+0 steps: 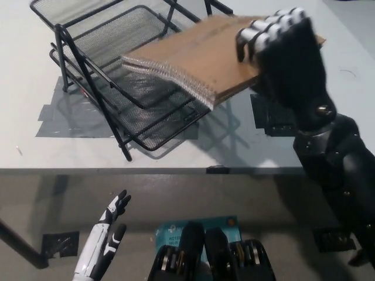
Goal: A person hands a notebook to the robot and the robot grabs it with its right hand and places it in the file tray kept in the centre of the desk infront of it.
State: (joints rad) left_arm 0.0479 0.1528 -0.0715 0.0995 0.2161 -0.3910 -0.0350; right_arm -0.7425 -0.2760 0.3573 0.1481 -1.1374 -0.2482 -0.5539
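The black right hand (287, 58), in the upper right of the frame, is gripping a brown spiral-bound cardboard notebook (202, 58) with fingers closed over its right edge, holding it over the black wire-mesh file tray (117, 88). The white left hand (105, 234) is resting at lower left, fingers apart.

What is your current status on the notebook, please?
Right hand shut on notebook, above file tray. Left hand open, low, idle. Nothing in the way.
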